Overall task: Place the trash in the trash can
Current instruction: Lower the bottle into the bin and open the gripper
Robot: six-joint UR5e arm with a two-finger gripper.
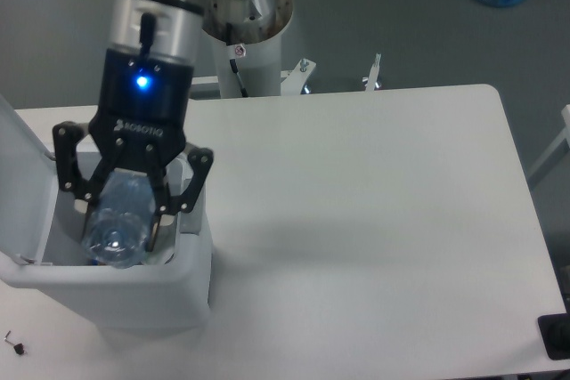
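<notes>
Here, at the left of the frame, the clear bottle (116, 230) is being gripped by the gripper (123, 216) — fingers closed partway around it — directly over the open trash can (134, 287).

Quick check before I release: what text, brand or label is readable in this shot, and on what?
"ROBOTIQ": white lettering on the black body of the gripper, just below its blue light.
Small tag on the robot base column: too small to read.
Plastic bottle held in the gripper over the trash can: no label text legible.
</notes>
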